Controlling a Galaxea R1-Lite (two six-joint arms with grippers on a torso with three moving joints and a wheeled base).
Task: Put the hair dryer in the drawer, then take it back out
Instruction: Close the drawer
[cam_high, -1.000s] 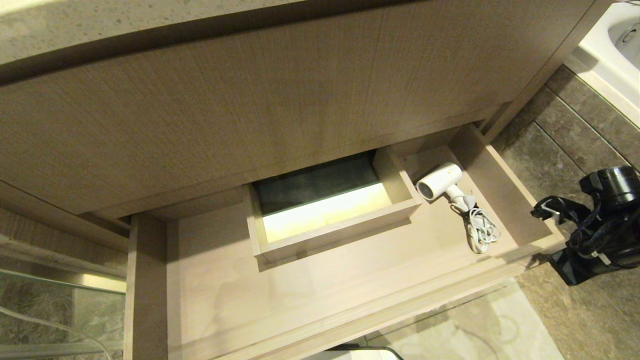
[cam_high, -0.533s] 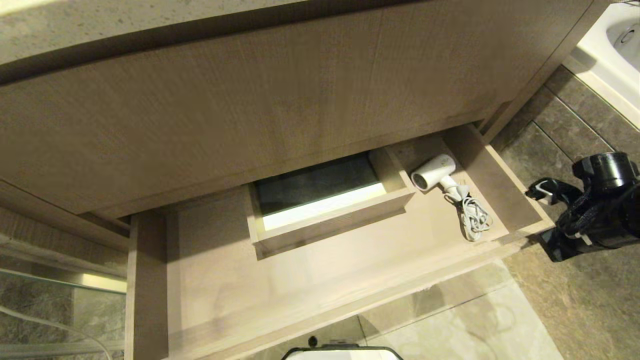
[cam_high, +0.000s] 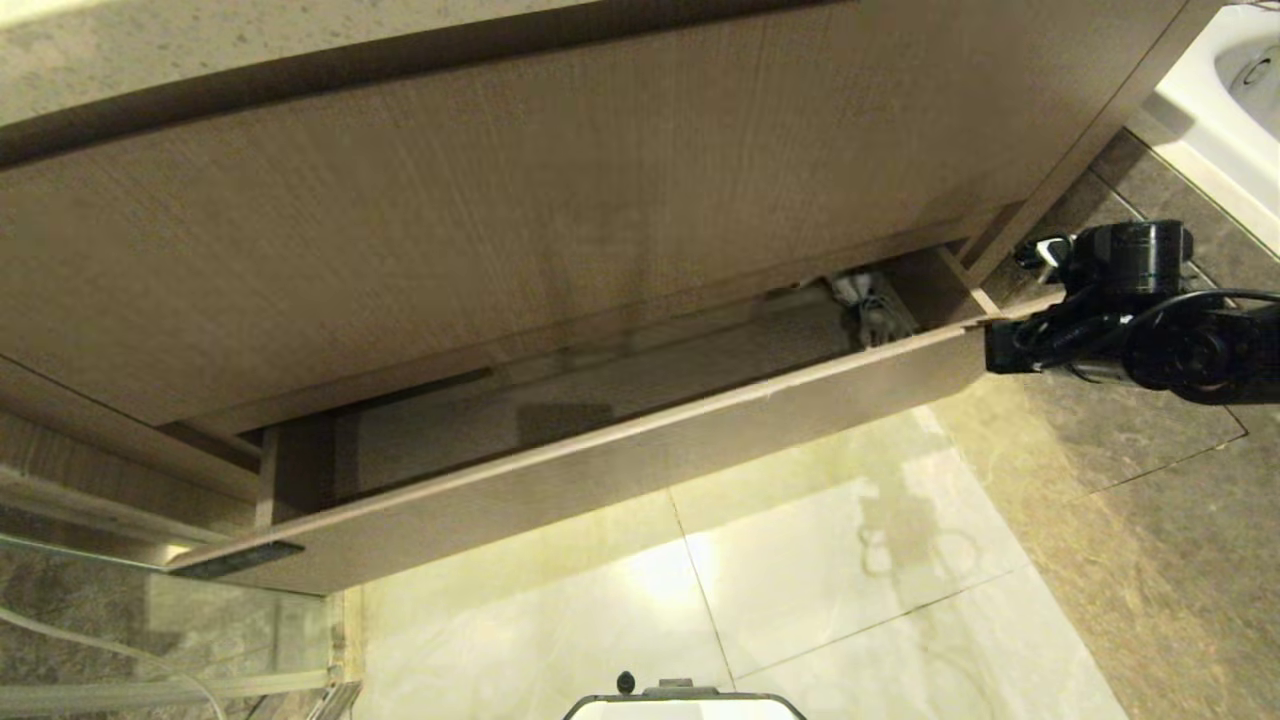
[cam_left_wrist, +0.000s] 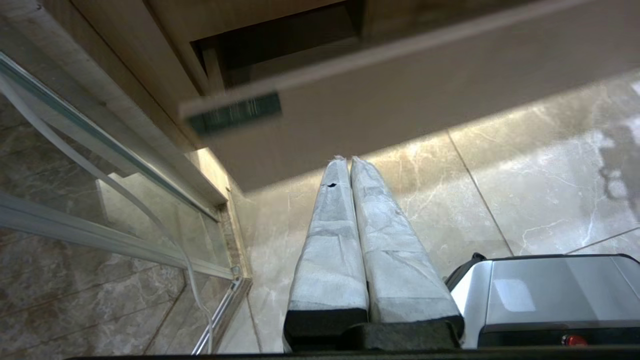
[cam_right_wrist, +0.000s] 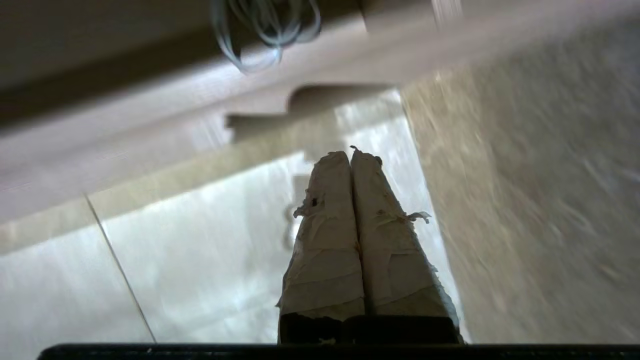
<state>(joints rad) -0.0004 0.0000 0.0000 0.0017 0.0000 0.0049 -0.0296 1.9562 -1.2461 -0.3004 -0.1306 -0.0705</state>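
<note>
hair dryer (cam_high: 862, 293) lies inside the drawer (cam_high: 620, 465), and only a sliver of its white body and its bundled cord (cam_high: 878, 318) shows in the narrow gap under the taller wood-grain panel (cam_high: 560, 190), close beside the right tool and on the far side of the drawer front from it. the drawer stands nearly pushed in, its long front running slantwise across the head view, with the small black label (cam_high: 238, 560) at the end well away from the right tool. the right tool (cam_right_wrist: 350, 157) has its two wrapped fingers (cam_right_wrist: 327, 220) pressed together and holds nothing; in the head view the right arm (cam_high: 1130, 320) sits at the drawer's right end, right by the front corner, though whether it touches the wood cannot be told. in the right wrist view the cord loops (cam_right_wrist: 267, 30) hang beyond the tool's tips, past the drawer's front edge, blurred. the left tool (cam_left_wrist: 349, 162) hangs low near the label end of the drawer, over the pale tiled floor (cam_high: 800, 580), its wrapped fingers (cam_left_wrist: 330, 235) likewise pressed together and empty, with the robot's grey base (cam_left_wrist: 550, 295) just beside it. a glass partition (cam_left_wrist: 90, 165) stands to the other side of the left tool.
</note>
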